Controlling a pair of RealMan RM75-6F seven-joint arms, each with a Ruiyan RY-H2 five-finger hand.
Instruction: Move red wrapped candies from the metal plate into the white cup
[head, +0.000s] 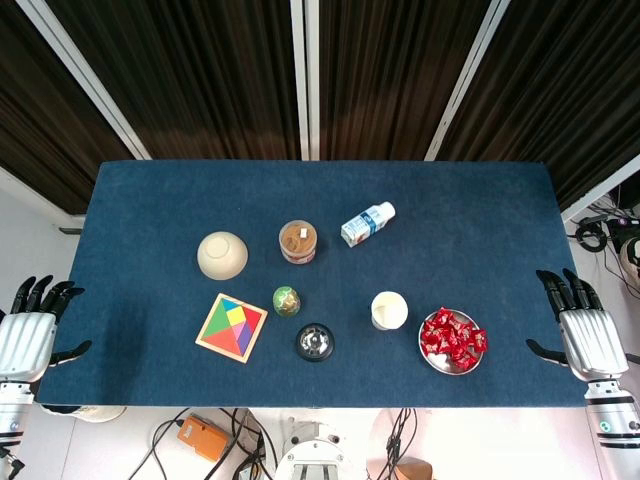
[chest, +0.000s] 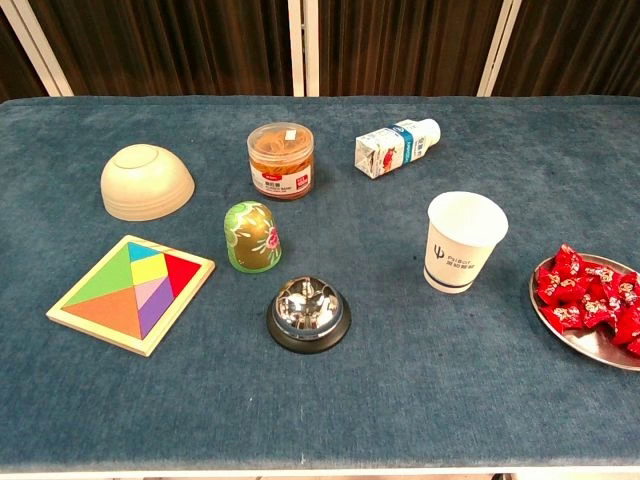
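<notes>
Several red wrapped candies (head: 452, 338) (chest: 590, 298) lie heaped on the metal plate (head: 433, 360) (chest: 578, 343) at the front right of the table. The white cup (head: 388, 310) (chest: 462, 242) stands upright just left of the plate, and nothing shows inside it. My right hand (head: 580, 330) hangs beyond the table's right edge, fingers spread, holding nothing, well right of the plate. My left hand (head: 30, 330) is off the left edge, fingers spread and empty. Neither hand shows in the chest view.
Across the blue table: an upturned cream bowl (head: 222, 254), a jar with a clear lid (head: 298, 241), a small milk bottle on its side (head: 367, 223), a green painted egg (head: 287, 300), a service bell (head: 315, 341) and a tangram puzzle (head: 232, 326).
</notes>
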